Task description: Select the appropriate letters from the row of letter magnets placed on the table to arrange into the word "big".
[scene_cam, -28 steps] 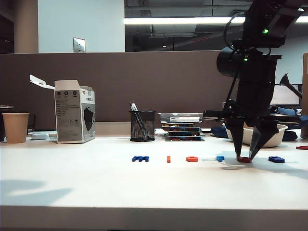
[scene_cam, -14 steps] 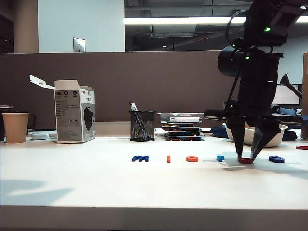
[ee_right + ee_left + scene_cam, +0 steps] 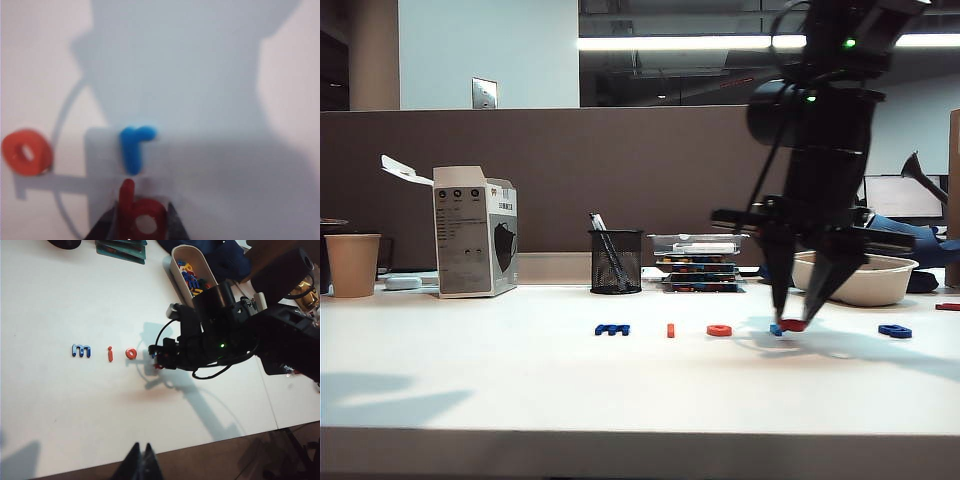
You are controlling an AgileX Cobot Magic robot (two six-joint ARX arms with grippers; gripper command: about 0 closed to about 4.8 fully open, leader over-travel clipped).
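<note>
**Red "b" gripped above the tabletop**

Exterior view: the right tool (image 3: 794, 322) pinches the flat red plastic "b" magnet (image 3: 794, 325) just above the off-white tabletop (image 3: 520, 390), beside the small light-blue plastic "r" (image 3: 776, 329).

Left wrist view: the left tool (image 3: 141, 462) hangs well apart, its tips together.

Right wrist view: the rounded, glossy "b" sits between dark fingers (image 3: 172, 225).

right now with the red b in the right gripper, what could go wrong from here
1. The right gripper holds the red b just above the light blue r; lowering here could knock the r or land on it.
2. The grip looks to be on the b's edges, so it might slip.
3. The left gripper is parked away, shut.
</note>
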